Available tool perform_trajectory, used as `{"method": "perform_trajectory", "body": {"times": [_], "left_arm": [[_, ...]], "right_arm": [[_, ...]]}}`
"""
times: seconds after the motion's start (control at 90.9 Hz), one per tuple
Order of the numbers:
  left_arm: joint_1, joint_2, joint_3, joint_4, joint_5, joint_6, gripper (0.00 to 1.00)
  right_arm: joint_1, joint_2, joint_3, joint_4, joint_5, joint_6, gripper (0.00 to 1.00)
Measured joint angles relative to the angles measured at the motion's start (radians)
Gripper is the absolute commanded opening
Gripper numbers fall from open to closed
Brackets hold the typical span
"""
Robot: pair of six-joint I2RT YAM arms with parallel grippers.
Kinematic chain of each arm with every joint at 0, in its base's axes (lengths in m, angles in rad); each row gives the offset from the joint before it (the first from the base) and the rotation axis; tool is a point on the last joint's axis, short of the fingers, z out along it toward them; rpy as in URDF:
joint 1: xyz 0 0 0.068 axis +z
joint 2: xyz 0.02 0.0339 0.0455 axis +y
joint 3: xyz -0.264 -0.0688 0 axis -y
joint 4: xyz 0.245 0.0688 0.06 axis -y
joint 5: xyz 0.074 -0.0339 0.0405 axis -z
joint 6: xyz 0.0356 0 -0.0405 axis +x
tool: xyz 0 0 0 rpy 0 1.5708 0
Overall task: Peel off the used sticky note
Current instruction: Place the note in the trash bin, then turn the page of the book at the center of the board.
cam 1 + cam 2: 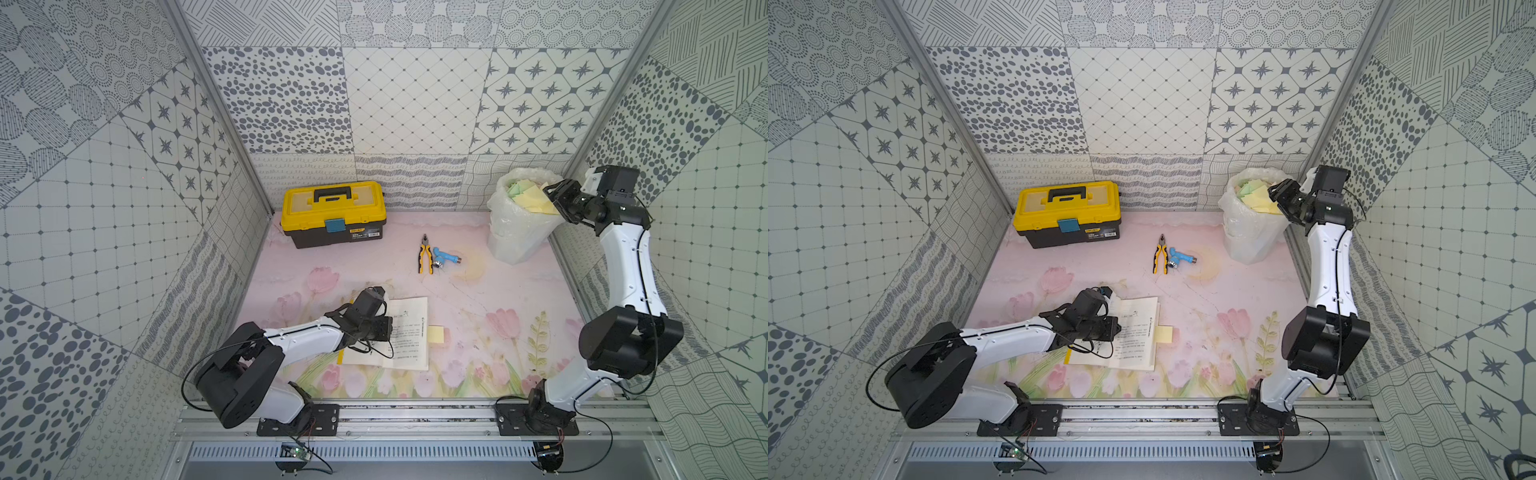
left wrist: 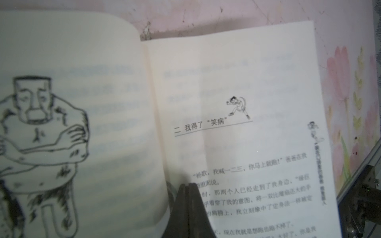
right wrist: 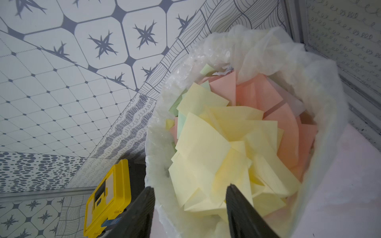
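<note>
a: where is the sticky note?

b: a yellow sticky note (image 1: 436, 333) sticks out from the right edge of the open book (image 1: 409, 328). it reaches past the page onto the flowered mat (image 1: 478, 299). the book lies flat, in front of the left arm.

a: and the left gripper?

b: the left gripper (image 2: 188, 185) has its two fingers pressed together, with nothing between them. the tips are down at the right page, close to the fold of the book. i cannot tell if they really touch the paper.

a: what does the right gripper do?

b: the right gripper (image 3: 189, 187) is up over the white bin (image 1: 511, 245) in the far right corner. its jaws stand well apart and clamp nothing. below them, inside the plastic liner, is a heap of paper notes (image 3: 216, 144), yellow, pink and green. one yellow sheet (image 1: 548, 206) lies at the rim, just beside the fingers. i cannot tell if it touches them.

a: other things on the mat?

b: a yellow toolbox (image 1: 332, 214) stands at the back, lid shut. in the middle lie pliers (image 1: 424, 259) with yellow handles and a small blue part (image 1: 446, 255) just beside them, well apart from the book.
</note>
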Motion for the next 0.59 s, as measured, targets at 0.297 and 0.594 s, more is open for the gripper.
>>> {"method": "perform_trajectory", "body": {"times": [0.297,0.594], "left_arm": [[-0.004,-0.030,0.017,-0.025,0.011,-0.001,0.48],[-0.004,-0.084,0.025,-0.046,0.018,-0.003,0.74]], "right_arm": [[0.044,-0.224,-0.192,0.013,-0.008,-0.014,0.69],[0.191,-0.396,-0.455,0.027,-0.018,-0.024,0.71]]}}
